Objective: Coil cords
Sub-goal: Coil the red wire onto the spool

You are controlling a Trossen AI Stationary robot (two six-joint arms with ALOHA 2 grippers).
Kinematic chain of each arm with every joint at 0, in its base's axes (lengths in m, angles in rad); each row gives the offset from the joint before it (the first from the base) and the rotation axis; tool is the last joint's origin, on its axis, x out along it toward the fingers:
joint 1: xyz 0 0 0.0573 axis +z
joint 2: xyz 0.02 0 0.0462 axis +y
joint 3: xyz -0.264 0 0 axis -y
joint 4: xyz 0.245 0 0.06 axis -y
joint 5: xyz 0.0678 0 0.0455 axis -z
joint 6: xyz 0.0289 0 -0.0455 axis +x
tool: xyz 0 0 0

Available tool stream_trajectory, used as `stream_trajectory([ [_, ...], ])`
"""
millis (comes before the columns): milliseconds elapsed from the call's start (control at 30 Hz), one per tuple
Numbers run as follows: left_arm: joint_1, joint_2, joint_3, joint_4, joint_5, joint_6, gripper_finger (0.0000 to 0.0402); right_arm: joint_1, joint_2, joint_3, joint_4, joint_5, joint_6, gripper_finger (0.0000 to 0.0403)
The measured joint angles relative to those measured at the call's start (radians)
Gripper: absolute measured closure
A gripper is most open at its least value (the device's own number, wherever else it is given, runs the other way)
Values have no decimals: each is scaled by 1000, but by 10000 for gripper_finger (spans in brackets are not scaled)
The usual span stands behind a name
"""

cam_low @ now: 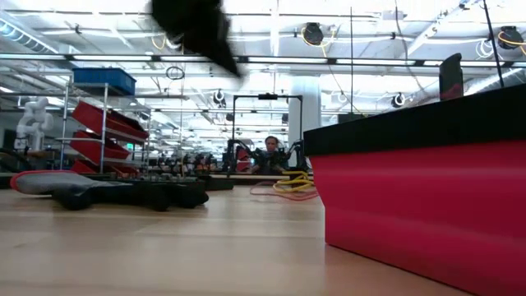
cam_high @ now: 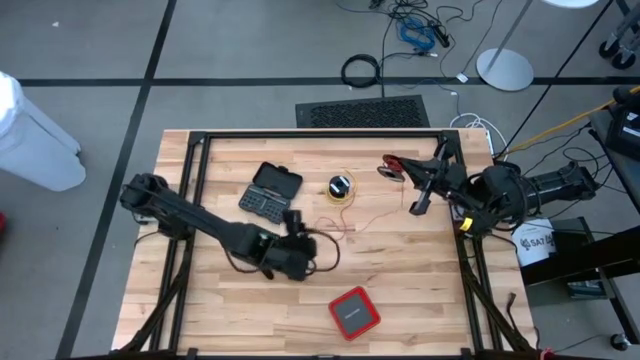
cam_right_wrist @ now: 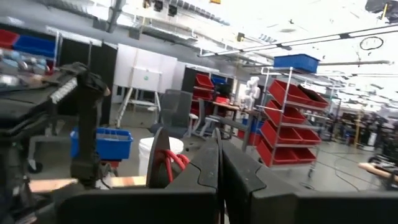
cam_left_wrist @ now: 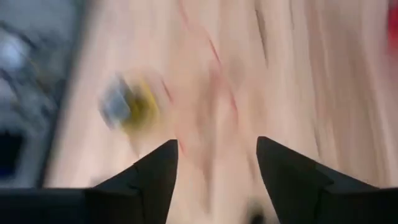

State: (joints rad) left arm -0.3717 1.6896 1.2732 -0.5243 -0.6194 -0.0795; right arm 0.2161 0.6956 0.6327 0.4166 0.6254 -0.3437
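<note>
Presently, stock of the pale wooden plank tabletop (cam_high: 400, 290), as I hold it.

Item: my left jaws (cam_high: 296, 222), near mid-tabletop, parted with nothing between them; the left wrist view shows blurred wood and a faint red line past the two dark fingers (cam_left_wrist: 155, 171).

Item: my right jaws (cam_high: 418, 207), raised at the far right of the tabletop, clenched tight on the spool of red wire; the right wrist view looks out into the room.

Item: thin yellow wire (cam_high: 341, 194), gathered in a small loop around a dark round end, far centre, just beyond my left jaws.

Item: thin red wire (cam_high: 372, 218), mostly loose, trailing from the red bundle (cam_high: 389, 166) at the far right down towards the centre. Not yet coiled, by my judgement.

Item: flat dark grey case with a gridded face (cam_high: 270, 190), left of the yellow wire. Item: flat red square box (cam_high: 354, 312), near edge.

Risks, as I judge them: the left wrist view is smeared, so a closing move now may miss the slack red strand or pinch bare wood. Dragging the red wire could snag and undo the yellow loop close by. A thin wire may also slip out of my jaws.
</note>
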Motion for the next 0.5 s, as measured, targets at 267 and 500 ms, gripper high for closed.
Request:
stream_trajectory([
  [267,169,15,-41,648,203,256,174,0,0,0,54,-111,44,403],
  [500,300,164,-42,963,420,244,174,3,0,0,56,-135,44,403],
])
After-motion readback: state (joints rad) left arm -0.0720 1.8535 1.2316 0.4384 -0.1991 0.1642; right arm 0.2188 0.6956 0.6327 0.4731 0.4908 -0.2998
